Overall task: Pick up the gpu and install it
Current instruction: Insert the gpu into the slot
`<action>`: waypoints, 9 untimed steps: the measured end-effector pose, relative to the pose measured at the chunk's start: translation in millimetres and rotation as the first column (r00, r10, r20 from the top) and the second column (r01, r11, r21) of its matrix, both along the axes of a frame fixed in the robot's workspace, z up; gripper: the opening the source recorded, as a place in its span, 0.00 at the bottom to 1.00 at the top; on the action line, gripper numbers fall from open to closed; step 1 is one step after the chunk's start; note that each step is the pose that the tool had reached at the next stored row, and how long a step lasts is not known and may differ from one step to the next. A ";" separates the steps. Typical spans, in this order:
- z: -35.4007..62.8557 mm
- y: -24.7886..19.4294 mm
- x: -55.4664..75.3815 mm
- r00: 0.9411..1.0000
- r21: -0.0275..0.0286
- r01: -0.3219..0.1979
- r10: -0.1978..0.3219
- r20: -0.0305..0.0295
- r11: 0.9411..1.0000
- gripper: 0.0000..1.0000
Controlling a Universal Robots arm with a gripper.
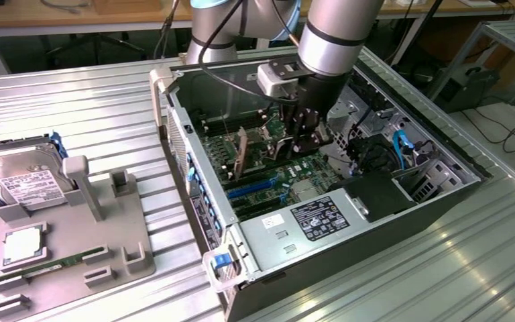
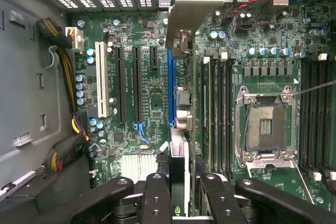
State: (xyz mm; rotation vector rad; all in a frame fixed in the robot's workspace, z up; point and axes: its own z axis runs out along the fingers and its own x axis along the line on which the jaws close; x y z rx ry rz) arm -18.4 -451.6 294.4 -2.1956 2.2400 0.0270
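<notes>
Exterior view, read from its left to its right. Well apart from the fingers, on the exterior view's left, a grey holding fixture (image 1: 105, 235) lies on the ribbed metal table (image 1: 88, 107). A silver hard drive (image 1: 25, 182) with a white label leans in the fixture, and a narrow green memory stick (image 1: 51, 263) lies flat along its near edge.

Nearer the fingers stands the open computer case (image 1: 365, 248), with its green motherboard (image 1: 275, 181) exposed. The gripper (image 1: 304, 141) reaches down into the case on the end of the grey arm (image 1: 334, 33). Just beside it, toward the exterior view's left, the far end of the gpu (image 1: 239, 153) stands upright over the board. Blue cables (image 1: 401, 151) lie beyond the fingers, toward the exterior view's right.

Wrist view. The two black fingers (image 2: 157, 198) of the gripper (image 2: 185, 195) are clamped on the gpu (image 2: 178, 166). The card is seen edge-on and runs straight away from them. Its silver end bracket (image 2: 184, 3) lies at the far end, against the vented rear wall of the case. The card's edge lies along the long blue slot (image 2: 170, 87). Whether it is seated in the slot cannot be told.

A white slot (image 2: 101, 80) and a finned heat sink (image 2: 134, 163) lie to one side of the fingers. The memory slots (image 2: 218, 108) and the open processor socket (image 2: 265, 127) lie to the other side.
</notes>
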 end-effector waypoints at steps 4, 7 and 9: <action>-3.6 0.3 -4.9 1.000 0.000 0.000 0.000 0.000 1.000 0.27; -6.5 0.5 -6.9 1.000 0.000 0.000 0.000 0.000 1.000 0.27; -8.6 0.6 -7.0 1.000 0.000 0.000 0.000 0.000 1.000 0.27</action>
